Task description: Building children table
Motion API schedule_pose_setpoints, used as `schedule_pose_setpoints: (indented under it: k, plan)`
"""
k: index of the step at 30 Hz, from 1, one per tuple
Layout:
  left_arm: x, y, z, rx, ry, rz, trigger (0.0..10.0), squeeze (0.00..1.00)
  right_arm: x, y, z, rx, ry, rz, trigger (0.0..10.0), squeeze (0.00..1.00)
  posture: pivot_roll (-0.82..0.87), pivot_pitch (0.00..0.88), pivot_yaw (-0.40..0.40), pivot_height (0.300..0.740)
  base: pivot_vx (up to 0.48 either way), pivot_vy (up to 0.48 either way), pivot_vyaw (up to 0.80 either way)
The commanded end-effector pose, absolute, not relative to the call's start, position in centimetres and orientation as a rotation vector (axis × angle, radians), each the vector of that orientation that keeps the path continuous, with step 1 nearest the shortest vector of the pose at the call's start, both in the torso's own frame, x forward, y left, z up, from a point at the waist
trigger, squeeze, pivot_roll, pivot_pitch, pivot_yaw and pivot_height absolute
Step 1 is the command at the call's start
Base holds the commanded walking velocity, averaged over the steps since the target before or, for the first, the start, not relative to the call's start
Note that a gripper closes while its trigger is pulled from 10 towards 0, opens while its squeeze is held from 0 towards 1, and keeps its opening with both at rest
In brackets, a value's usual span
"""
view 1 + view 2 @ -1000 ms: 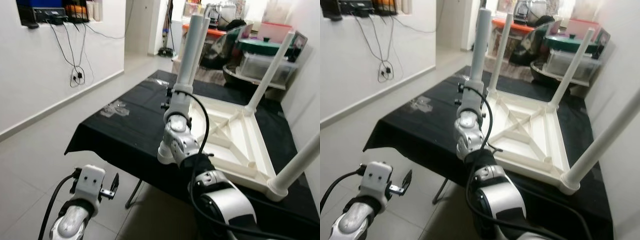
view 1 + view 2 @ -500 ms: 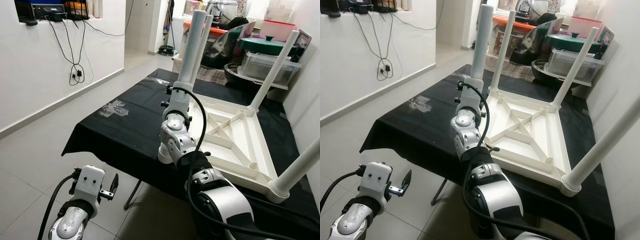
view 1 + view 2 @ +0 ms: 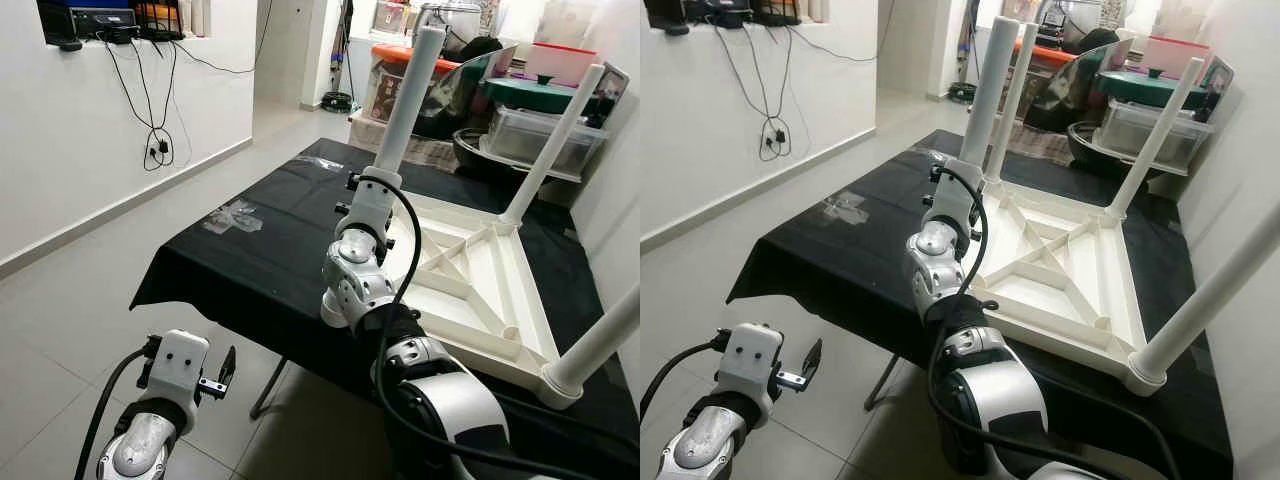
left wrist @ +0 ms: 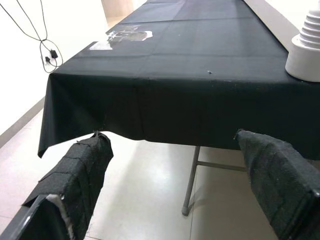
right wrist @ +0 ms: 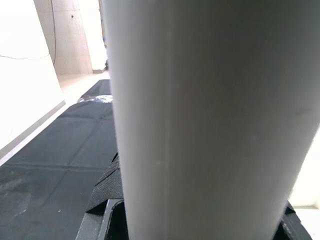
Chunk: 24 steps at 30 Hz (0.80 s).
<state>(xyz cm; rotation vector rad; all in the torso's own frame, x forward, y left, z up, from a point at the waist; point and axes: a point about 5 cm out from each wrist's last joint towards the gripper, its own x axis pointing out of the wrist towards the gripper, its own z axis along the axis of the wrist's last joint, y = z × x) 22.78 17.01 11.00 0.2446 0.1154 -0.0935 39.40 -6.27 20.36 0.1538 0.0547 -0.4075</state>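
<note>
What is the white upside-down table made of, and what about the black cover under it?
The white table looks like moulded plastic: matte, one even colour, with thin ribs crossing its underside and smooth tube legs. The leg that the right gripper holds looks the same. The black cover seems to be thin cloth or plastic sheeting: it drapes over the edge with fold creases and a slight sheen.

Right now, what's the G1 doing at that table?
The right gripper is closed around a white table leg, holding it upright at a near corner of the upside-down white children's table on the black-covered table. Three other legs already stand in their corners. The left gripper hangs open, idle, in front of the black table's edge.
</note>
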Motion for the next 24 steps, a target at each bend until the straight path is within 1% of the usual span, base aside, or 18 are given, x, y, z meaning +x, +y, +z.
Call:
schedule_pose_setpoints:
  k: [1, 5, 16, 24]
  plan:
    - [22.9, 16.8, 10.9, 0.256, 0.115, -0.104, 10.0, 0.0, 38.5, -7.5, 16.0, 0.126, 0.213, -0.464, 0.0, 0.0, 0.14, 0.0, -0.131, 0.74, 0.0, 0.0, 0.0]
    - [23.0, 16.9, 10.9, 0.259, 0.115, -0.106, 10.0, 0.0, 38.5, -6.9, 16.3, 0.111, 0.176, -0.429, 0.0, 0.0, 0.14, 0.0, -0.128, 0.74, 0.0, 0.0, 0.0]
    - [23.0, 16.9, 10.9, 0.262, 0.113, -0.109, 10.0, 0.0, 38.4, -6.5, 16.3, 0.097, 0.159, -0.407, 0.0, 0.0, 0.14, 0.0, -0.125, 0.74, 0.0, 0.0, 0.0]
    - [23.1, 17.0, 10.9, 0.266, 0.111, -0.11, 10.0, 0.0, 38.3, -5.6, 16.7, 0.091, 0.129, -0.347, 0.0, 0.0, 0.14, 0.0, -0.124, 0.74, 0.0, 0.0, 0.0]
